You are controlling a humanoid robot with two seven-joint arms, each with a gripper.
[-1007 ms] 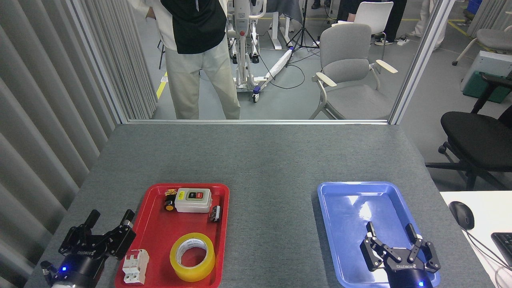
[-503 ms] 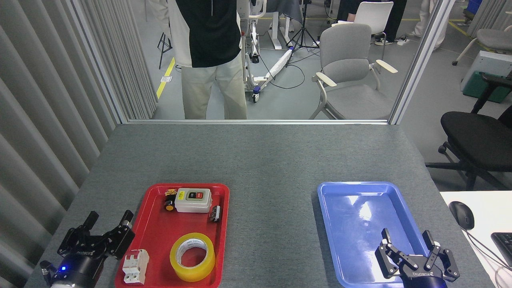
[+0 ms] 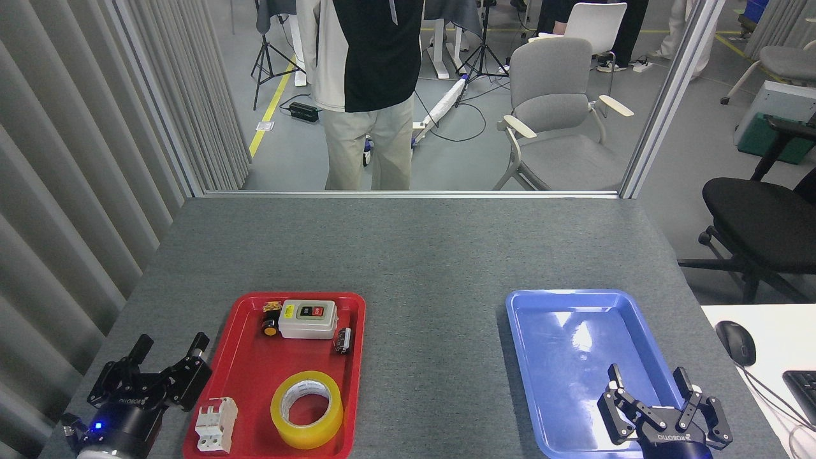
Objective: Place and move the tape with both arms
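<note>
While the tape lies untouched in the red tray, the right gripper has drawn back toward the blue tray's near corner; the left gripper barely moved. Both hang empty, fingers spread, so no pickup has begun.

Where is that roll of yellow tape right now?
The yellow translucent tape roll lies flat in the red plastic tray, at its near end on the table's left, beside a white circuit breaker.
</note>
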